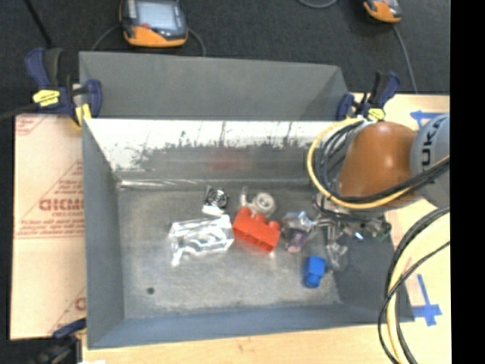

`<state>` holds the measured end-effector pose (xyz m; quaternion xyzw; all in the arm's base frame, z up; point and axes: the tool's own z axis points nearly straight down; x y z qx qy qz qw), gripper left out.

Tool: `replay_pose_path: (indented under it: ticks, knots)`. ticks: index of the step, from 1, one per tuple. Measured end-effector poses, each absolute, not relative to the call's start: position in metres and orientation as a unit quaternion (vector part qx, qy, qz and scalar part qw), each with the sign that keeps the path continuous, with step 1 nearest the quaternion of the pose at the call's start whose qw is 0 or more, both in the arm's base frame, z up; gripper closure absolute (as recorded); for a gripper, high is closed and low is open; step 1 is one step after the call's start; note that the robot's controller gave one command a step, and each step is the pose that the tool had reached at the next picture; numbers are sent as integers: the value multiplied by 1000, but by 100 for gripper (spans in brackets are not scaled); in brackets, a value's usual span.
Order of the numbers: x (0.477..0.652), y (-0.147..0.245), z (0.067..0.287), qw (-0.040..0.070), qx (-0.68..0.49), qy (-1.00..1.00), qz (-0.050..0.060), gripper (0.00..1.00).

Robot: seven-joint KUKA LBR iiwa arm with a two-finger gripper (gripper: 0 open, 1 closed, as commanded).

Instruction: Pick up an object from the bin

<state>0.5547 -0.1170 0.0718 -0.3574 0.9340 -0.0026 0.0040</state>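
Observation:
My gripper (334, 250) reaches down at the bin's right side, its fingertips just above and right of a small blue block (313, 271) on the floor. Nothing shows between the fingers. A small purple and clear piece (297, 231) lies just left of the gripper. Further left sits a red toy brick (255, 230).
A clear plastic package (200, 239) lies mid-floor. A small round whitish piece (262, 202) and a shiny metal piece (217, 198) rest near the back wall. The arm with its orange dome and cables hangs over the bin's right wall. The left and front floor is bare.

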Motion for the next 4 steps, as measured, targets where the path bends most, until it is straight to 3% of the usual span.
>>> replay_pose_path:
  ticks: [1, 2, 3, 4]
  knots:
    - [562, -90, 169, 4, -456, 890, -3, 0]
    - [597, -94, 76, 8, -626, 780, -4, 0]
    - [595, -95, 73, 4, -624, 781, -2, 100]
    - [594, -120, 136, 3, -602, 799, -4, 100]
